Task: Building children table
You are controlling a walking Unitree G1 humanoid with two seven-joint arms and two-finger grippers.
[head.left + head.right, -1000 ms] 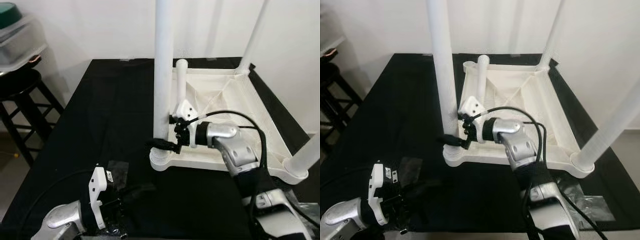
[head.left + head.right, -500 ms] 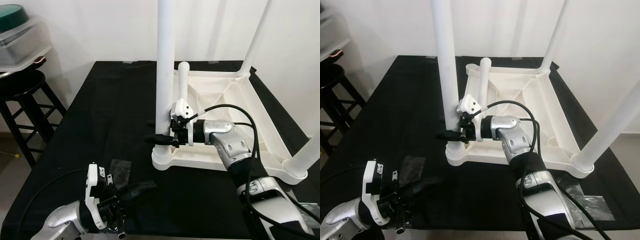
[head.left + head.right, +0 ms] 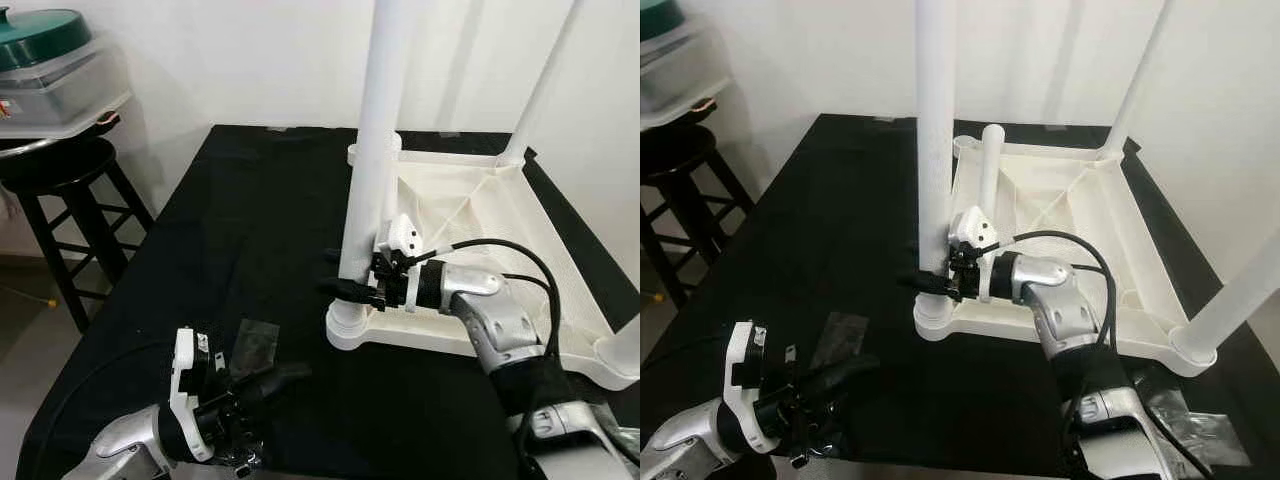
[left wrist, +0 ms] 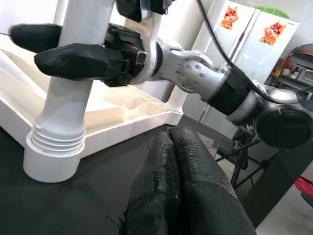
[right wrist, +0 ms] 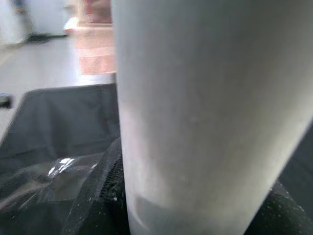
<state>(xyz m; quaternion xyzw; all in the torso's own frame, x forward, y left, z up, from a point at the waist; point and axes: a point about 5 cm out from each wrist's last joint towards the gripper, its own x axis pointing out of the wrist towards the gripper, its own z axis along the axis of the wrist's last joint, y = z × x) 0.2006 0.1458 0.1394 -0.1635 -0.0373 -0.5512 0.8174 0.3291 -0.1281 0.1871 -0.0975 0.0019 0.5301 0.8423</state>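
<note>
The white table top (image 3: pixel 480 200) lies upside down on the black cloth (image 3: pixel 220 240). Three legs stand up. The right gripper (image 3: pixel 352 285) squeezes the near leg (image 3: pixel 372 180). The left gripper (image 4: pixel 173 186) rests pinched together, holding nothing. One leg (image 3: pixel 988 170) looks not done.

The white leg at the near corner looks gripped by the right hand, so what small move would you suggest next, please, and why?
Probably twist further. The right hand clamps the white leg just above its threaded collar, and thread ridges show there, so it may not be fully seated. The left hand rests shut, apart.
</note>
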